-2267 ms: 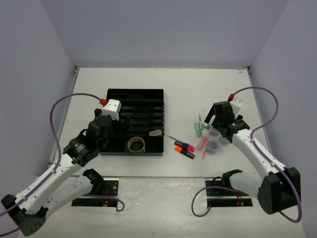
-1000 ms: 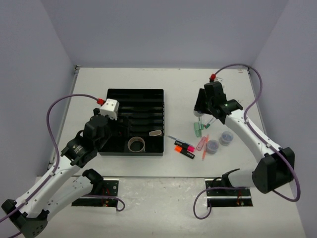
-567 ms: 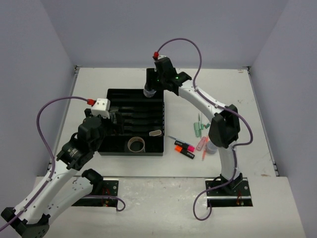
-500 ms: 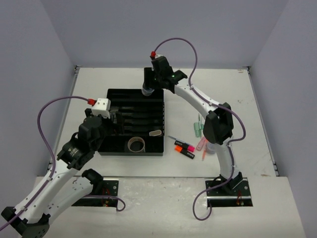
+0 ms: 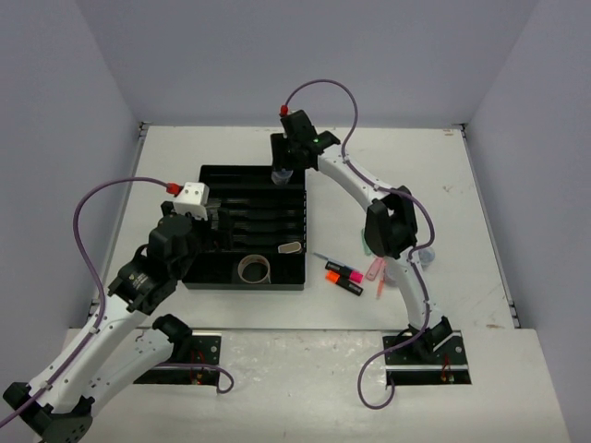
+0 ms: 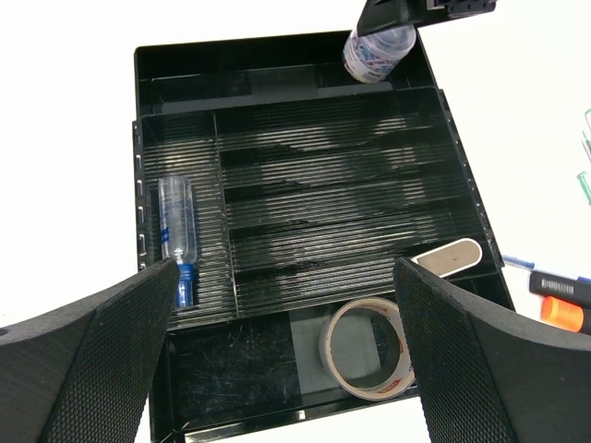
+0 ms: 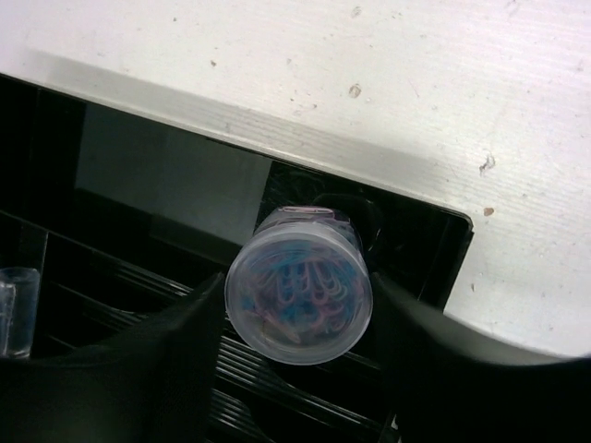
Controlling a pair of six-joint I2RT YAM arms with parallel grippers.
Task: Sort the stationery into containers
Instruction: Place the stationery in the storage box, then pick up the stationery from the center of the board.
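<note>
Tray (image 6: pixel 240 46): tape roll (image 6: pixel 365 346), blue-capped tube (image 6: pixel 177 235) inside; right pincer (image 7: pixel 298 305) clamps tub (image 7: pixel 298 281) above far section (image 6: pixel 231 85); left pincer (image 6: pixel 286 268) apart.

White table (image 5: pixel 517 231), pale lilac walls (image 5: pixel 305 55)

A white table (image 5: pixel 231 148) is boxed in by three plain, pale lavender-grey walls: a back wall (image 5: pixel 305 55) along its far edge, a left wall (image 5: pixel 46 138) and a right wall (image 5: pixel 545 120). The light is even and soft. The table shows small dark specks.
</note>
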